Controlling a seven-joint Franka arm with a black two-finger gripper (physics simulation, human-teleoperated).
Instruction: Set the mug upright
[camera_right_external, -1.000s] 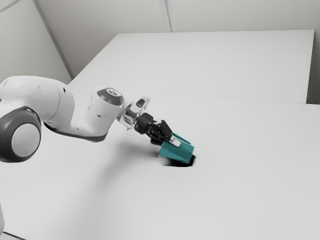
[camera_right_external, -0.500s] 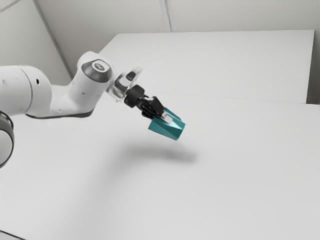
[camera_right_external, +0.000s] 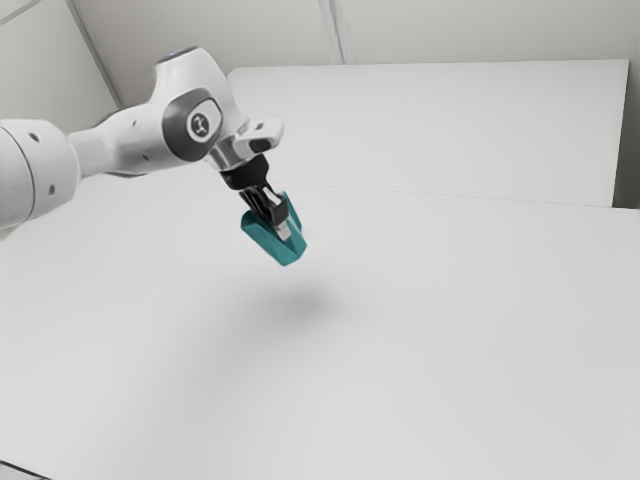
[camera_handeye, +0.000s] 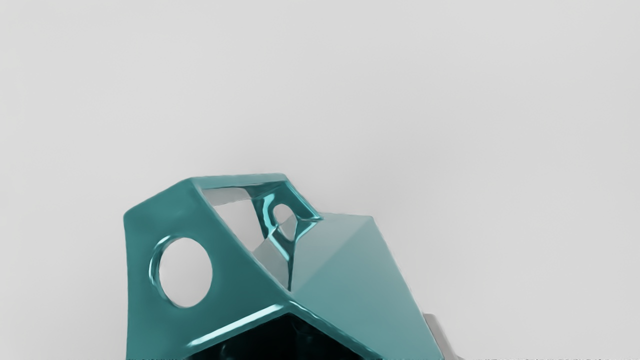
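Observation:
The gripper (camera_right_external: 282, 228) is shut on the teal faceted mug (camera_right_external: 268, 240), holding it tilted in the air above the table, with a soft shadow below. In the wrist view the mug (camera_handeye: 340, 260) covers the lower middle, its handle side with a round hole facing the camera and part of its dark inside at the bottom edge. A pale fingertip (camera_handeye: 437, 330) rests along one side of the mug; the other finger is hidden there.
The white table (camera_right_external: 430, 350) spreads under the mug. Beyond it stands a second pale surface (camera_right_external: 430, 130) near the wall. A dark edge lies at the exterior view's lower left.
The mug, held by my gripper, has risen off the table and moved toward the exterior view's left. My hand has turned to point more steeply downward, tilting the mug with it.

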